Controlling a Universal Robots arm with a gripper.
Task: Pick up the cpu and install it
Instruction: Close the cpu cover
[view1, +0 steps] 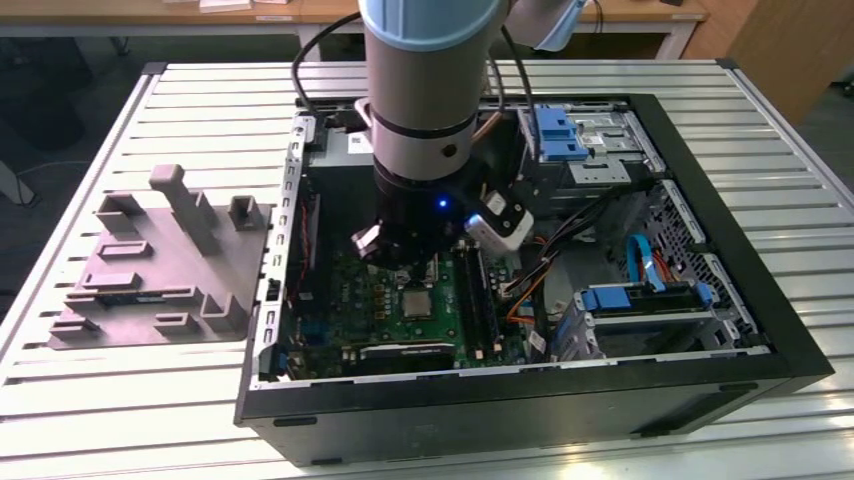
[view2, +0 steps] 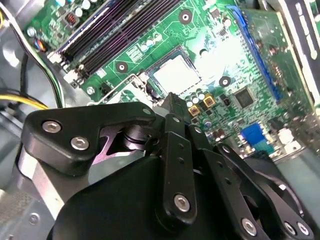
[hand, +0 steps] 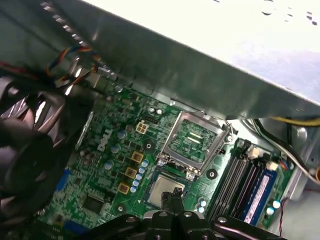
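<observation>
The cpu (hand: 160, 190), judged light, stiff and fragile, was best gripped by opposite edges; the gripper (hand: 173, 195) was seen closed, empty.

— From where does the exterior view look?
— From high up and off the arm (view1: 424, 110), slanting down at the whole desk (view1: 134, 400) and the open computer case (view1: 534, 410).
— And the wrist cameras?
— Both sit inside that case, close over the motherboard (view2: 150, 45) (hand: 110, 165), looking past the claw (view2: 172, 100) (hand: 172, 194) from opposite sides. The cpu (view2: 176, 75) (hand: 164, 189) appears in both wrist views.
</observation>
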